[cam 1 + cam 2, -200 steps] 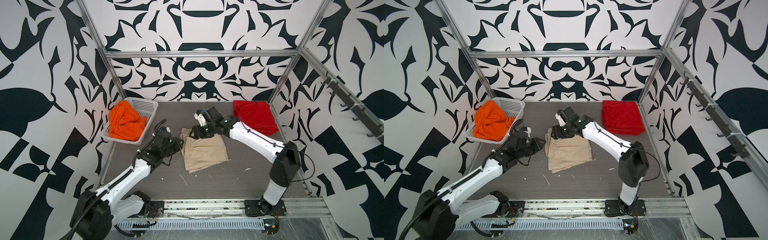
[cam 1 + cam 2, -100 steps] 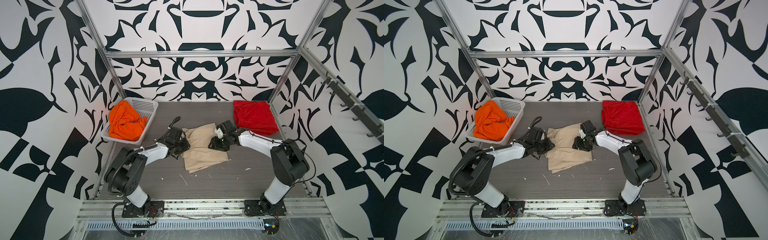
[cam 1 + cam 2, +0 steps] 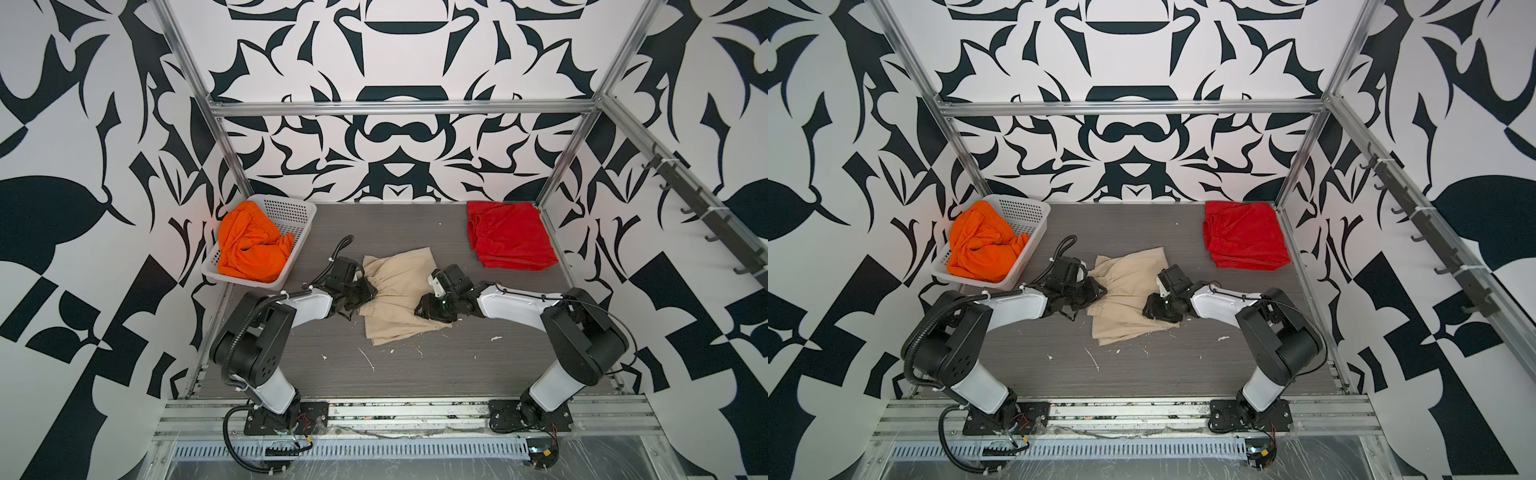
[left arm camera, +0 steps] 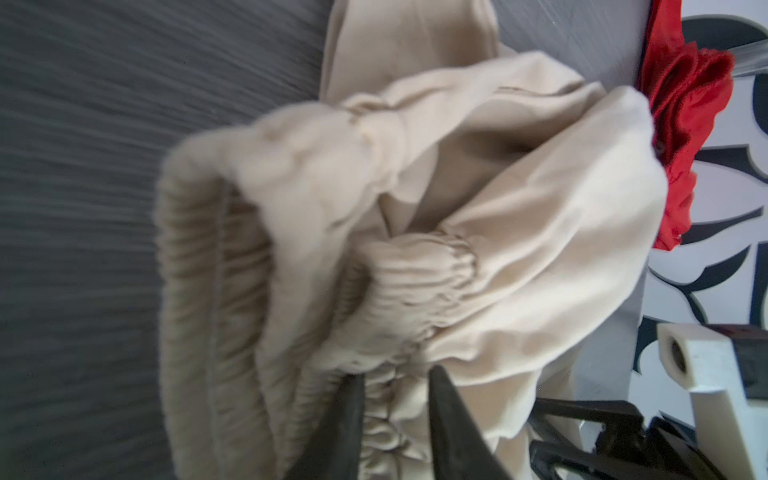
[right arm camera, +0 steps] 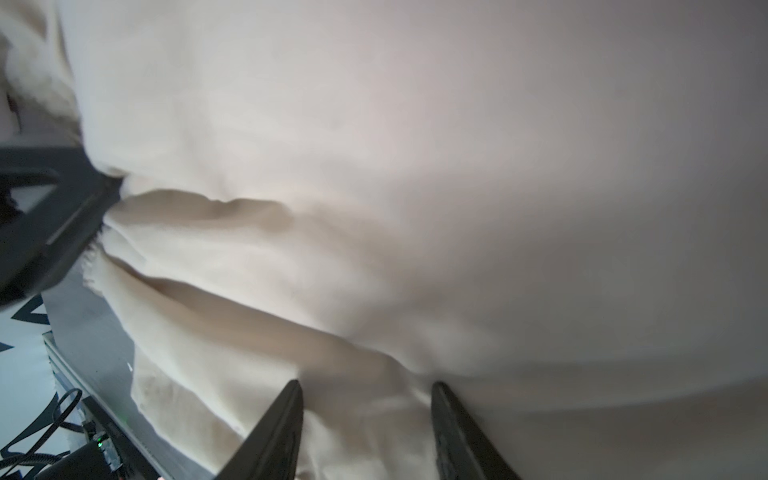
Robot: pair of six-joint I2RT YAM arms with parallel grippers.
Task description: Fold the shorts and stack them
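The left tool (image 4: pixel 395 382) pinches the beige shorts (image 3: pixel 399 282) at their gathered elastic waist. The right tool (image 5: pixel 365 390) is half open, the cloth's opposite side between its jaws. Folded red shorts (image 3: pixel 509 235) lie far right. Orange shorts (image 3: pixel 249 249) sit crumpled in the white perforated basket (image 3: pixel 291 208), far left. The beige pair lies rumpled mid-tabletop (image 3: pixel 415 374). White scraps (image 3: pixel 368 359) dot the grey surface — black-and-white patterned walls (image 3: pixel 395 54) all around.

A grey tabletop (image 3: pixel 457 374) is enclosed by black-and-white patterned walls (image 3: pixel 395 50); an aluminium frame (image 3: pixel 399 109) is seen across the upper middle.
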